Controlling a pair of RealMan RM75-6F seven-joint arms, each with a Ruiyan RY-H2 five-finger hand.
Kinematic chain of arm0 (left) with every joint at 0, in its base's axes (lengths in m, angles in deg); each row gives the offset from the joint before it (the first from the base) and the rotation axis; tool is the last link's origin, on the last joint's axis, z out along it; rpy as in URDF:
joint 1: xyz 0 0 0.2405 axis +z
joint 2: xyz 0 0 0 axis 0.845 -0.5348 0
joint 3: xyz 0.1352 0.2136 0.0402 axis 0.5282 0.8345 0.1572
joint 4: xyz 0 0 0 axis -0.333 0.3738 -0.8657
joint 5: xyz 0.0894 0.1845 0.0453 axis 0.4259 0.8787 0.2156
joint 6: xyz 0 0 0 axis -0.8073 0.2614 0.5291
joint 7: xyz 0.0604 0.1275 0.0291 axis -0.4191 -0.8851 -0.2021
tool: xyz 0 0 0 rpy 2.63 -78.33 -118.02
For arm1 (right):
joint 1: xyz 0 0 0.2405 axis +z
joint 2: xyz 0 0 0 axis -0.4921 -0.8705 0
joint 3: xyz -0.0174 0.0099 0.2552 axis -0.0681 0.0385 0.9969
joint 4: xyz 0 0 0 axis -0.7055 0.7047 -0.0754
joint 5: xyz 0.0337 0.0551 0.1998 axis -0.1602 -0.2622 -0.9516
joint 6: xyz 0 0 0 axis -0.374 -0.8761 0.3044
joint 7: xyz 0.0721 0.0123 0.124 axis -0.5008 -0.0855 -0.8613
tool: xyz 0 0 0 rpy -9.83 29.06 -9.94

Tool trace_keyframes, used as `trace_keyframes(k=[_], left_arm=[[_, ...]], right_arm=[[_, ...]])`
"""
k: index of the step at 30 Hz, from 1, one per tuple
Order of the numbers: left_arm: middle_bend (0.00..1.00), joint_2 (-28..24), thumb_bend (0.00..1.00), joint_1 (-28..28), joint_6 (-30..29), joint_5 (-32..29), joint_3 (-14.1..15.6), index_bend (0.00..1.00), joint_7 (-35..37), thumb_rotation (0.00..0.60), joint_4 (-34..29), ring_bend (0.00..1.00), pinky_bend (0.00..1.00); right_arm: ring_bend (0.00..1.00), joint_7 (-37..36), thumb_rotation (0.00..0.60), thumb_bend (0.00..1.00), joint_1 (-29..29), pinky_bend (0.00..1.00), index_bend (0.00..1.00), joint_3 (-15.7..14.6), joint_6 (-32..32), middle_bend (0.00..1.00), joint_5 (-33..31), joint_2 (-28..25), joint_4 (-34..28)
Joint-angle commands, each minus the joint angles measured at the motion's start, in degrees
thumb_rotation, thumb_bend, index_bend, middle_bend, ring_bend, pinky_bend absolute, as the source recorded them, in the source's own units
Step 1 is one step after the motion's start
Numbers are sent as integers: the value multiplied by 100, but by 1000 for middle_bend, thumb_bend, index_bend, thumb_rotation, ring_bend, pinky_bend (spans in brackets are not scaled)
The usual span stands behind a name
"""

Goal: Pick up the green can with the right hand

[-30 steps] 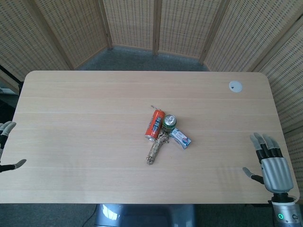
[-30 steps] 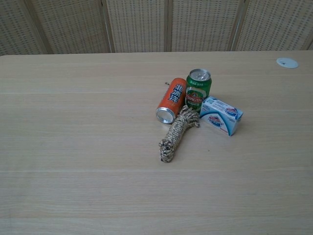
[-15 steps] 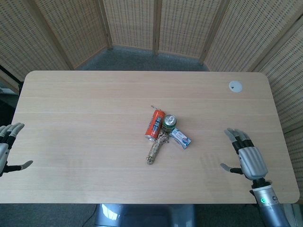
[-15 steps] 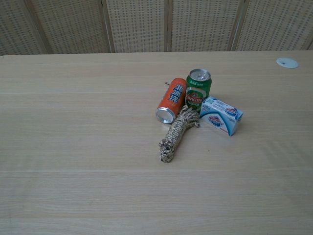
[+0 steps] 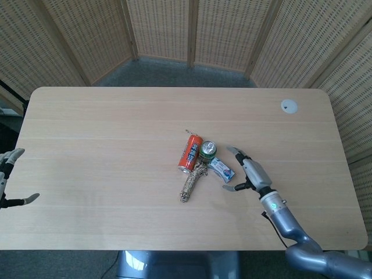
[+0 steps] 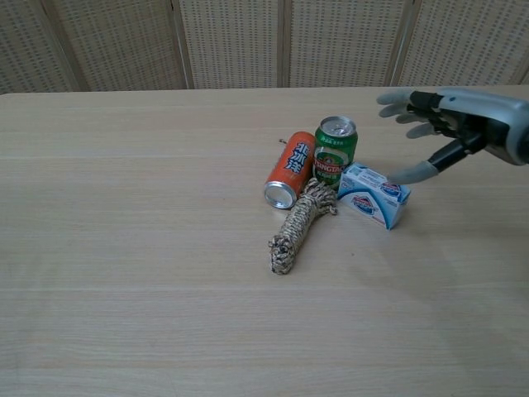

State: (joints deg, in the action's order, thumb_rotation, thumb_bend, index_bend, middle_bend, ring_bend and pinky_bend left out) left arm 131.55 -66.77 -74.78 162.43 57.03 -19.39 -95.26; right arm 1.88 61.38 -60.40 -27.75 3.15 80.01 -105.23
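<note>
From the head view, the right hand [image 5: 249, 172] hangs over the worktop [image 5: 104, 139], fingers spread, holding nothing; the green can [image 5: 208, 150] stands upright beyond a small box [image 5: 222, 170] lying between them. The left hand [image 5: 7, 183] looks empty, though it is half cut off.

From the chest view, this is the reach step: the right hand [image 6: 450, 124] must next clear the box [image 6: 374, 193] and close around the can [image 6: 335, 152], which touches an orange can [image 6: 291, 169] and a rope bundle [image 6: 301, 223].

Upright green can [image 6: 335, 150], mid-table
</note>
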Motion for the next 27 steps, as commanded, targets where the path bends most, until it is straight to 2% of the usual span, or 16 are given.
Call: trace_keyframes(k=[1,7,13,20,27], left_arm=[[0,-49,0,33,-57,27,-4,0,55,600,-23,0,0],[0,-90,0,72,-110,67,8,0,134,600,1,0,0],[0,-88,0,77,-106,66,16,0,126,600,11,0,0],[0,-48,0,66,-91,15,11,0,17,600,-3,0,0],[0,9,0,32,-35,-43,4,0,-94,600,-2,0,0]], right_arm=[[0,248,600,0,347,0,0,246,276,0,-402,345,371],[0,512,600,0,702,0,0,484,474,0,-900,623,886],[0,467,600,0,908,0,0,622,689,0,-1304,886,1398],[0,216,600,0,1043,0,0,728,837,0,-1434,1155,1883],[0,64,600,0,1057,0,0,756,715,0,-1412,1411,2017]])
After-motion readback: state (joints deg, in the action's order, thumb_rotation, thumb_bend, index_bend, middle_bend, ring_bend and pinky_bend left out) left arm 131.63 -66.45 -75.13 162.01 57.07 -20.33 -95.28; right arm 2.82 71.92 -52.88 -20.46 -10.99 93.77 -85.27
